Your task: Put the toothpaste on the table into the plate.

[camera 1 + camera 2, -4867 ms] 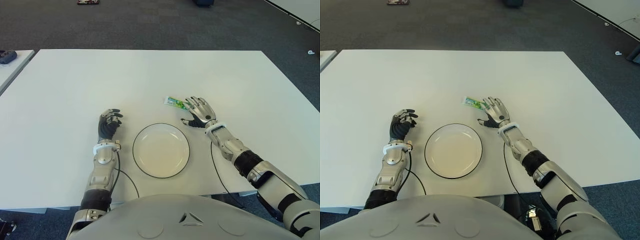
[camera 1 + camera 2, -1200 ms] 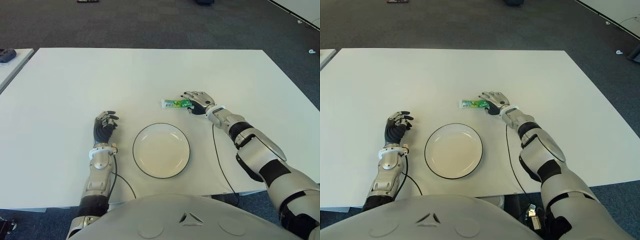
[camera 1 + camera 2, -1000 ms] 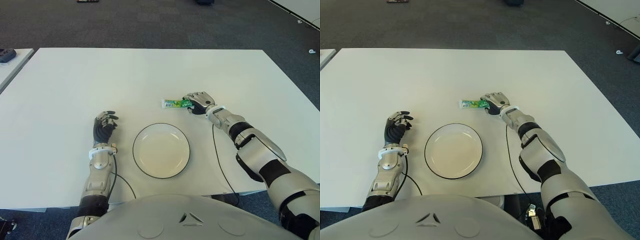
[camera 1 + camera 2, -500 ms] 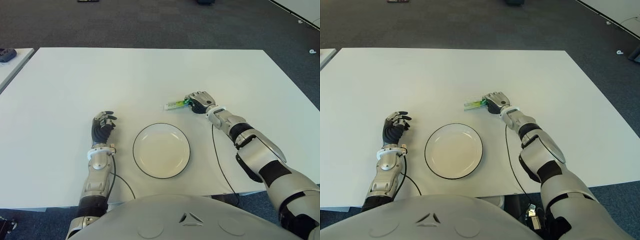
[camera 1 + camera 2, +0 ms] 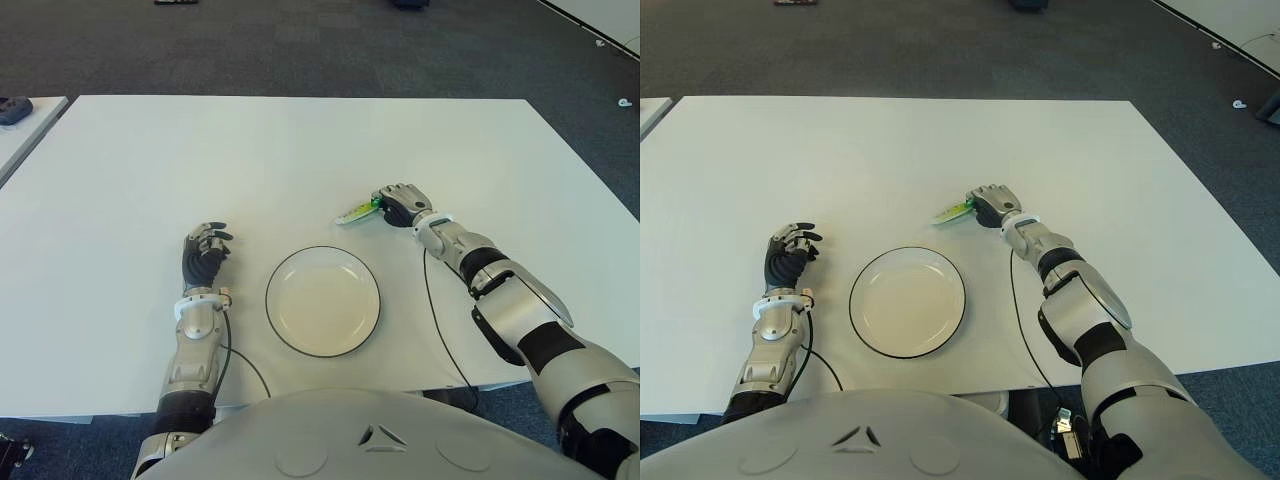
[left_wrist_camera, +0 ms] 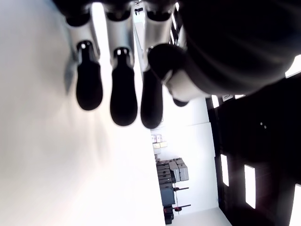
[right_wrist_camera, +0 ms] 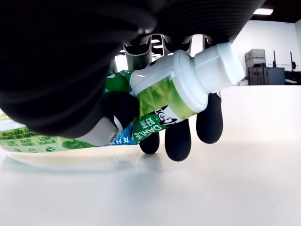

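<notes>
A green and white toothpaste tube (image 5: pixel 356 212) sticks out to the left of my right hand (image 5: pixel 398 203), whose fingers are curled around its cap end. The right wrist view shows the tube (image 7: pixel 160 101) gripped with its white cap pointing out and its body tilted just above the table. The round white plate (image 5: pixel 322 300) with a dark rim lies on the table in front of me, nearer than the tube. My left hand (image 5: pixel 204 254) shows left of the plate, fingers loosely curled and holding nothing.
The white table (image 5: pixel 300 150) spreads wide beyond the hands. Another table corner with a dark object (image 5: pixel 14 110) shows at the far left. Dark carpet surrounds the table.
My right hand closed on the tube's cap end and turned it, so the tube now slants with its tail lower left. The left hand stayed put.
</notes>
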